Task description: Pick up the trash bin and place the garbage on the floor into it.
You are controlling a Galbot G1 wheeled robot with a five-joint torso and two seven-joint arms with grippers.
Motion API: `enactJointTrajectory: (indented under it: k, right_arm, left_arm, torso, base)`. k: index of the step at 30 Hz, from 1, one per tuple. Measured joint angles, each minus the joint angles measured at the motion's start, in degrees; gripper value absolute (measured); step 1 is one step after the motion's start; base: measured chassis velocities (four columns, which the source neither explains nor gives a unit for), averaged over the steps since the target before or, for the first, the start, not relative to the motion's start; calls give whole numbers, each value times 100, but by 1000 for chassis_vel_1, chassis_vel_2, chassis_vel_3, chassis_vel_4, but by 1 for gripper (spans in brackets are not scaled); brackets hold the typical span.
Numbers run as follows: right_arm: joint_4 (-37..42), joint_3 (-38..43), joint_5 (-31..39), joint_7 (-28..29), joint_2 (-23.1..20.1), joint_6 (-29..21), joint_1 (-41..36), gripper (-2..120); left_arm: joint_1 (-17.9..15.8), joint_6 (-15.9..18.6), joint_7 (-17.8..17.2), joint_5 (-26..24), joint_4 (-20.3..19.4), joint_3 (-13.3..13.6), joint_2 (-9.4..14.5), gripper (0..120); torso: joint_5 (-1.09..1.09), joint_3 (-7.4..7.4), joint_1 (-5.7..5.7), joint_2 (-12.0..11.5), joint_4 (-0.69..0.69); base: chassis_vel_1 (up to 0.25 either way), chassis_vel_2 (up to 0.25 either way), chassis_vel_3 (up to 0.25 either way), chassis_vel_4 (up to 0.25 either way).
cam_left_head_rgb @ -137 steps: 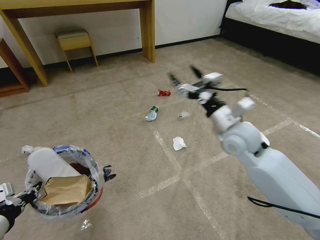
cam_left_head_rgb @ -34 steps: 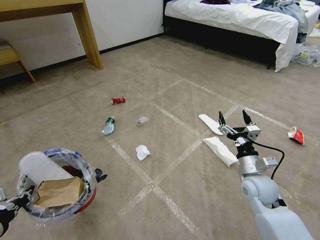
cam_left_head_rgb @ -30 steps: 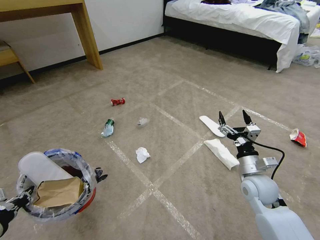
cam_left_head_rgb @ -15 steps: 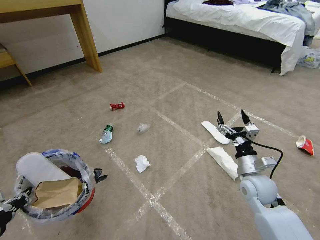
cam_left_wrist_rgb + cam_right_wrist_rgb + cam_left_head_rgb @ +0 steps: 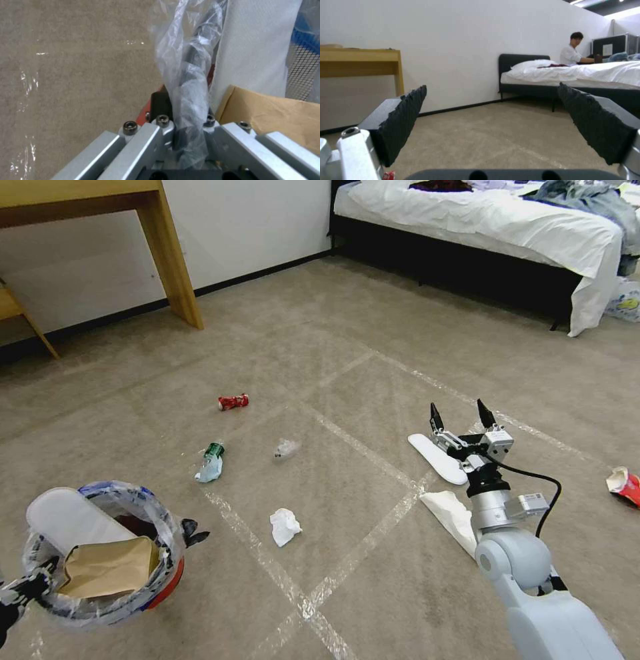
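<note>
Left gripper: fingers clamped on trash bin rim, held above floor. Right gripper: fingers spread wide, empty, above white slipper.

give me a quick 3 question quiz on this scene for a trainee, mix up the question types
1. True or false: the right gripper is shut on the white slipper on the floor.
2. What grips the trash bin? A) the left gripper, by its rim B) the right gripper C) nothing
3. Fill in: a white slipper and a brown paper ____ already sit in the bin.

Key
1. False: its fingers are open and hang above the slipper.
2. A
3. bag
</note>
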Motion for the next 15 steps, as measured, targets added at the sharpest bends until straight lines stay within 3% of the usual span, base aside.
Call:
enactJointTrajectory:
  k: [15]
  right_arm:
    - [-5,-103,-35,-2,-133,-7,64,100]
  left_arm:
    - [-27,3,-6,-3,-12,-1,28,1]
  torso:
    - [0,0,0,0,0]
  base:
    - [0,0,0,0]
